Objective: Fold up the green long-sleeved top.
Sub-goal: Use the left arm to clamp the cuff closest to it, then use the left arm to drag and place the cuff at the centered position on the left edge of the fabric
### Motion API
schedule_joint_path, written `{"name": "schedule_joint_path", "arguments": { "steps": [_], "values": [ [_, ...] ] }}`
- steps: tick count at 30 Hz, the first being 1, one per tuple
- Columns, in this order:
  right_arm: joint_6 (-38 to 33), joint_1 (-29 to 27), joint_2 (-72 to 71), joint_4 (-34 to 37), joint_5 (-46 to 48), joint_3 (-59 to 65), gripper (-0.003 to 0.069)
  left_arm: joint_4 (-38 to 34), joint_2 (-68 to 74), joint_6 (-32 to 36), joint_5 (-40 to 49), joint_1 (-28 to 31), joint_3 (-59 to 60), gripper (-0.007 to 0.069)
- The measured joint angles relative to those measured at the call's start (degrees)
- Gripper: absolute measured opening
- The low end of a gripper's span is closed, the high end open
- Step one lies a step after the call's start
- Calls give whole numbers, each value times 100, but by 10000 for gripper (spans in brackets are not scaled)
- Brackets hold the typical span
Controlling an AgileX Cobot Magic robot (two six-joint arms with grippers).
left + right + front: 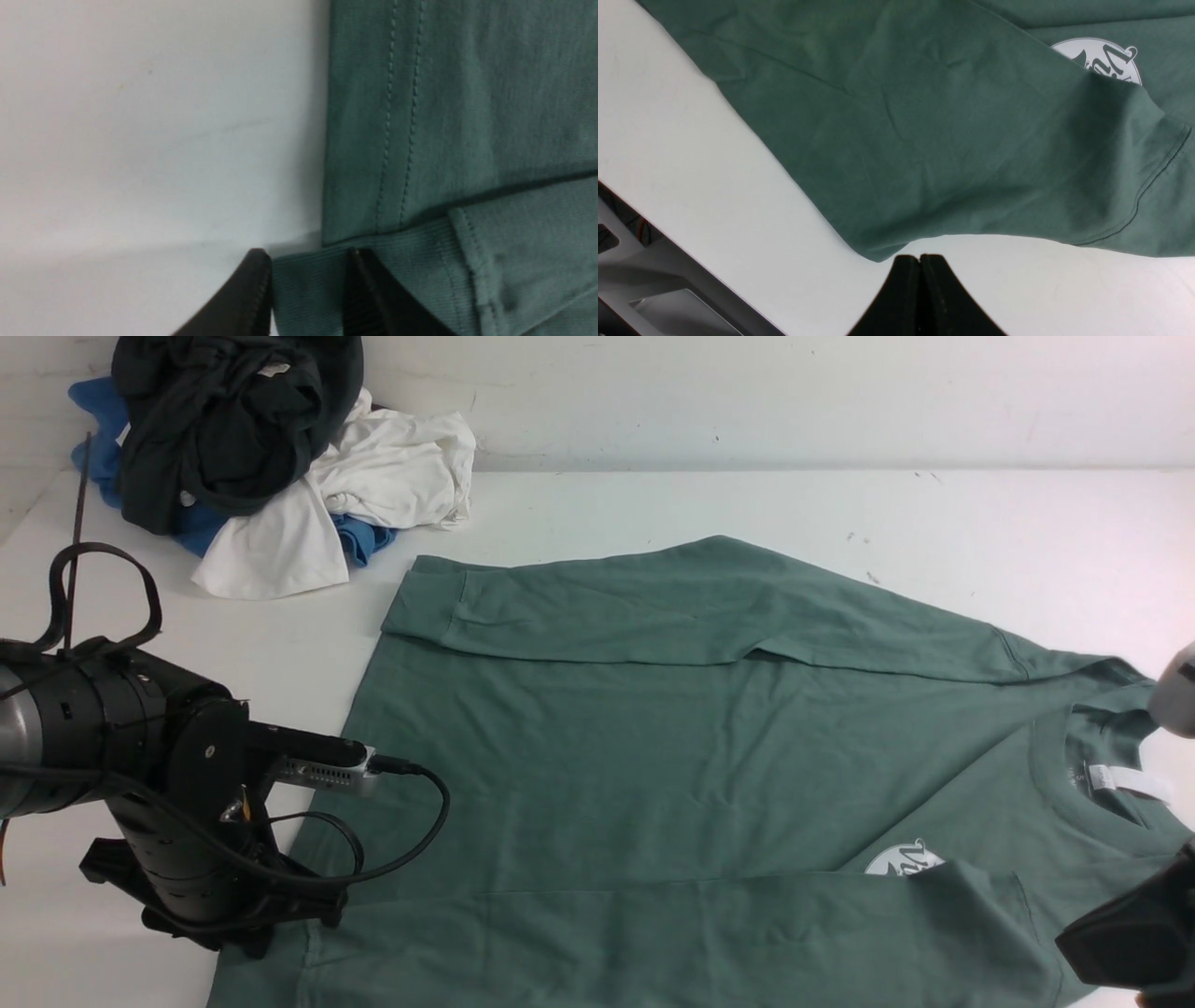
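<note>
At 8 o'clock my left gripper [307, 261] has its jaws apart astride the ribbed cuff [411, 261] of the near sleeve [653, 933]; no clamp evident. At 4 o'clock my right gripper [920, 261] is pressed together, empty, just off the cloth edge. The green long-sleeved top [653, 756] lies flat on the table [747, 504], collar toward 3 o'clock. Both sleeves are folded in; body folds remain. Chest logo [1104, 58]: half covered, unreadable. Neck tag [1130, 782]: print illegible. Spare garments [261, 457] sit at 11 o'clock

The left arm [131, 709] is a fat black cylinder backed by a grey metal sleeve, draped in looping black cables [448, 812], with a slotted silver camera box [327, 773] on its wrist. The right arm [1134, 938] shows black casing. Tapered black fingers [369, 303] have ribbed faces.
</note>
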Motion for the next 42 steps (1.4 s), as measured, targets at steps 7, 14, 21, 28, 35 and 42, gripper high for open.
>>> {"name": "schedule_joint_path", "arguments": {
  "steps": [7, 14, 21, 28, 35, 42],
  "values": [
    [0, 0, 0, 0, 0, 0, -15, -26, -7, 102, -18, 0, 0, 22],
    [0, 0, 0, 0, 0, 0, -15, -20, -457, 130, 96, 0, 18, -8],
    [0, 0, 0, 0, 0, 0, -15, -20, -977, 447, 405, 0, 8, -7],
    [0, 0, 0, -36, -64, 0, -15, -123, -1073, 967, 953, 0, -727, -7],
    [554, 0, 15, -821, -386, 0, -15, -152, -634, 1434, 1579, -8, -2635, -7],
    [1262, -262, 662, -1353, -830, -183, -15, -142, 317, 1744, 2232, -263, -4181, -6]
  ]
}}
